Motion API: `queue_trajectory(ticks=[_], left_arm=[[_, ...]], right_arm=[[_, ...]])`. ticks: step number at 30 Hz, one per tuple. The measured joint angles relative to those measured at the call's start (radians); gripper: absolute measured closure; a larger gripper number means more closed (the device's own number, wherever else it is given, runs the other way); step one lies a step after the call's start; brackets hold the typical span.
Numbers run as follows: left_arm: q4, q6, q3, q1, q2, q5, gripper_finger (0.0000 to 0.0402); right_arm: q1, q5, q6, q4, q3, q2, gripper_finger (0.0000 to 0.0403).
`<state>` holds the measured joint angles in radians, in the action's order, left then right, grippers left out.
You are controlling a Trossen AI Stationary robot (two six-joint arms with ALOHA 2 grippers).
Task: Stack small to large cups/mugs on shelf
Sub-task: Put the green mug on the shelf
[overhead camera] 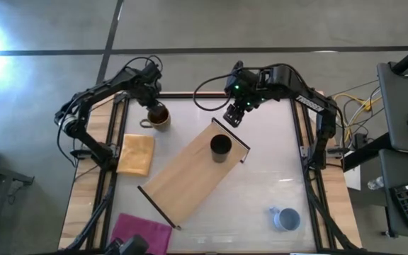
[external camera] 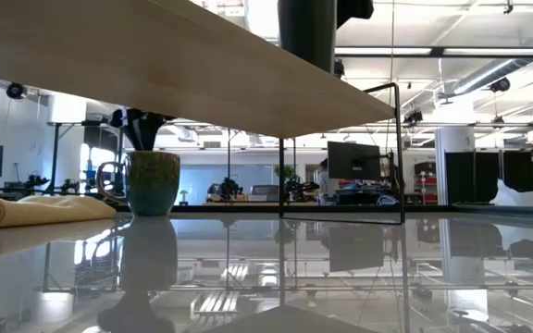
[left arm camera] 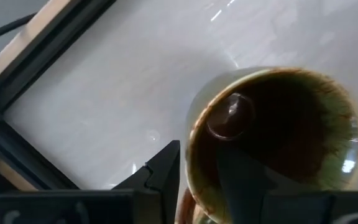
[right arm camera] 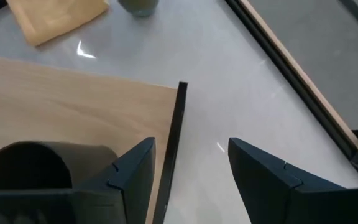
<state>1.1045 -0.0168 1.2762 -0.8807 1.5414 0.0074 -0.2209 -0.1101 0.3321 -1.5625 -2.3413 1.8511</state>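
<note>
The mustard-brown mug (overhead camera: 159, 116) stands upright on the table near the far left corner, also showing in the low view (external camera: 152, 182). My left gripper (overhead camera: 154, 106) reaches into it from above. The black cup (overhead camera: 220, 146) stands on the far half of the light-wood shelf (overhead camera: 190, 177), which lies diagonally, raised on its black end rails (external camera: 340, 153). My right gripper (overhead camera: 232, 115) hovers open over the shelf's far end rail (right arm camera: 174, 137), just beyond the black cup (right arm camera: 30, 165), touching nothing. The blue-grey mug (overhead camera: 285, 218) rests on the table near the near right corner. My left gripper (left arm camera: 201, 149) straddles the mustard-brown mug's rim wall (left arm camera: 194, 134), not yet closed on it, one finger (left arm camera: 247, 180) inside the hollow and one (left arm camera: 166, 168) outside. The fingers come from above, pointing down. The mug stays upright with its base on the table.
An orange cloth (overhead camera: 136, 154) lies left of the shelf, near the mustard mug. A magenta cloth (overhead camera: 142, 230) sits at the near edge by the shelf's near end. Black frame bars run along the table's left and right sides. Bare tabletop stretches right of the shelf.
</note>
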Motion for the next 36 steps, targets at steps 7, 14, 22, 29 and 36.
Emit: queue_trajectory(ticks=[7,14,22,29,36], left_arm=[[-0.034,-0.025,-0.053,-0.003,0.011,-0.012,0.0311],[-0.058,-0.044,-0.093,-0.003,0.011,-0.012,0.0315],[-0.052,-0.046,-0.099,-0.001,0.010,0.010,0.0387],[0.010,-0.071,-0.045,0.002,-0.026,0.001,0.0387],[0.206,-0.075,0.133,0.096,-0.130,0.002,0.0387]], right_arm=[[-0.001,-0.006,0.007,0.009,0.000,0.000,0.0206],[-0.004,-0.022,0.008,0.010,0.000,0.000,0.0206],[-0.019,-0.022,0.008,0.024,0.001,0.000,0.0208],[-0.028,-0.021,0.008,0.022,0.008,0.001,0.0219],[-0.064,0.005,0.007,0.013,0.042,0.001,0.0245]])
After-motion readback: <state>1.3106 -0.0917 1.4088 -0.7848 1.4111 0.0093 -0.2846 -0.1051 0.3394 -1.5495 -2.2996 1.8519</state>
